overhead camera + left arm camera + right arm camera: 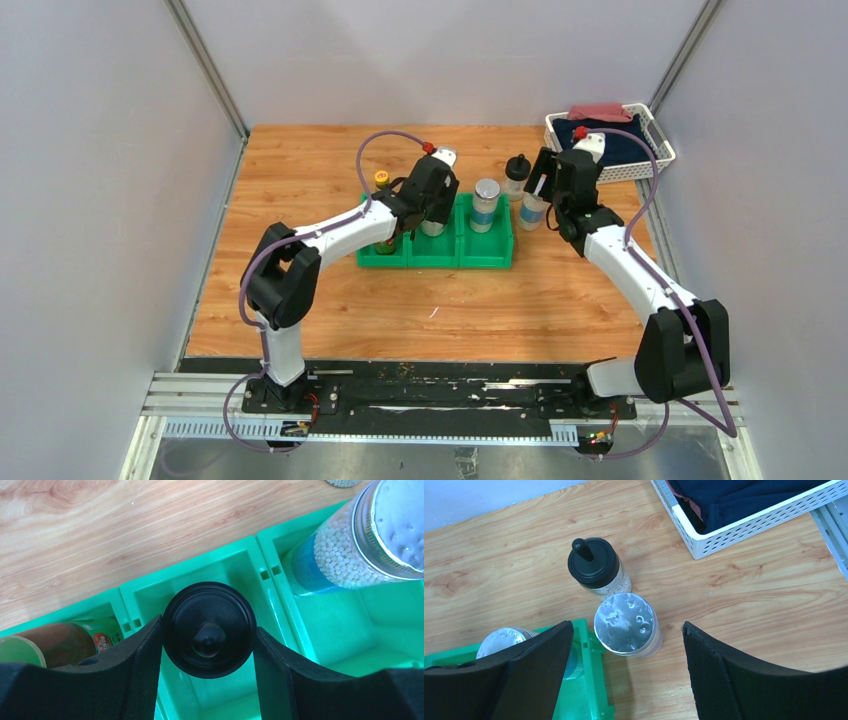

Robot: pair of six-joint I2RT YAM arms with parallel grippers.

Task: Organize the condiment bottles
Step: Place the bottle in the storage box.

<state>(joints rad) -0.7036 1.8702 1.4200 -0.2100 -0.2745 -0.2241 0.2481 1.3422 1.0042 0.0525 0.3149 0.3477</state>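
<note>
My left gripper [209,635] is shut on the black knob lid [209,629] of a squat clear bottle, over the middle compartment of the green bin [250,570]; it also shows in the top view [432,212]. A dark brown bottle [60,642] is in the bin's left compartment, with a yellow cap [381,179] showing there. One silver-lidded shaker [486,203] stands in the right compartment. My right gripper [624,672] is open above the second shaker [625,624], which stands on the table just right of the bin. The other black-lidded bottle [593,565] stands behind it.
A white perforated basket [744,530] with dark cloth sits at the back right corner [655,140]. The green bin [436,258] lies mid-table on the wooden top. Grey walls close in both sides.
</note>
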